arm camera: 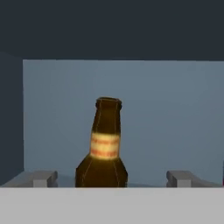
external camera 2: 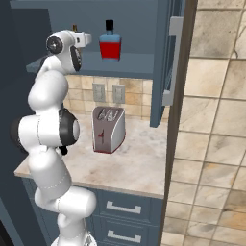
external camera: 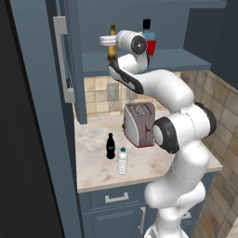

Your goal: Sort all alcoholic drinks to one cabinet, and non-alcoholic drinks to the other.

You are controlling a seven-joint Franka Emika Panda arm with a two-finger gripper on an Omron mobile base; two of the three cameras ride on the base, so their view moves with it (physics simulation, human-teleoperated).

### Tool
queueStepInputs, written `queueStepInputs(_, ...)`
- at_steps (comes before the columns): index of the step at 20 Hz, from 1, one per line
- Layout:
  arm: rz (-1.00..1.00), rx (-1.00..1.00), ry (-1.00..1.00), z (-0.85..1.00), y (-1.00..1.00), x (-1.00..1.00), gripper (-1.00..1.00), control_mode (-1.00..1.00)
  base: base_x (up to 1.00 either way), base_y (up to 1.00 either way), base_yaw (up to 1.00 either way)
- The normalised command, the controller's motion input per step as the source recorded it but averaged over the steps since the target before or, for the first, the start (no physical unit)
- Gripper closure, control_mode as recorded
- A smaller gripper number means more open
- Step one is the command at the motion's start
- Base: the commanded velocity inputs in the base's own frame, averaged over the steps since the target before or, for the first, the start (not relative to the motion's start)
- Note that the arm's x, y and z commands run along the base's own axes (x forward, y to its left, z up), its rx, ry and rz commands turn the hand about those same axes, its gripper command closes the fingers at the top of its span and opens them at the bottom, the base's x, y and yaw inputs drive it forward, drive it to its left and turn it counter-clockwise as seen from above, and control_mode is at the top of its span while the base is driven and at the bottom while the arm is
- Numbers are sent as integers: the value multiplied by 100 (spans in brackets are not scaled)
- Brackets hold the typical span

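We see the open cabinet (external camera: 139, 60) above the counter (external camera: 93, 139), door (external camera: 65, 56) swung wide to the left. The arm (external camera: 167, 88) reaches up to the cabinet shelf. The toaster (external camera: 138, 124) stands on the counter near the back wall. On the shelf the red bottle (external camera 2: 110, 44) stands upright, right of the gripper (external camera: 104, 41). The beer bottle (arm camera: 103, 146) also stands upright on the shelf, between the spread fingers (arm camera: 41, 178), which we see clear of it on both sides; jaws wide apart, gripping nothing. On the counter, left of the toaster, the cola bottle (external camera: 110, 146) and the water bottle (external camera: 122, 161) stand upright just beside each other, water nearer the front edge.
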Motion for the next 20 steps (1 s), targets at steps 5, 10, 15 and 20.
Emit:
queueStepInputs(5, 0, 0, 0, 1, 0, 9, -100, -100, 0, 0, 0)
queueStepInputs(10, 0, 0, 0, 17, 0, 0, -100, -100, 0, 0, 0)
queueStepInputs(15, 0, 0, 0, 19, 0, 0, -100, -100, 0, 0, 0)
queueStepInputs(20, 0, 0, 0, 11, 0, -20, -100, -100, 0, 0, 0)
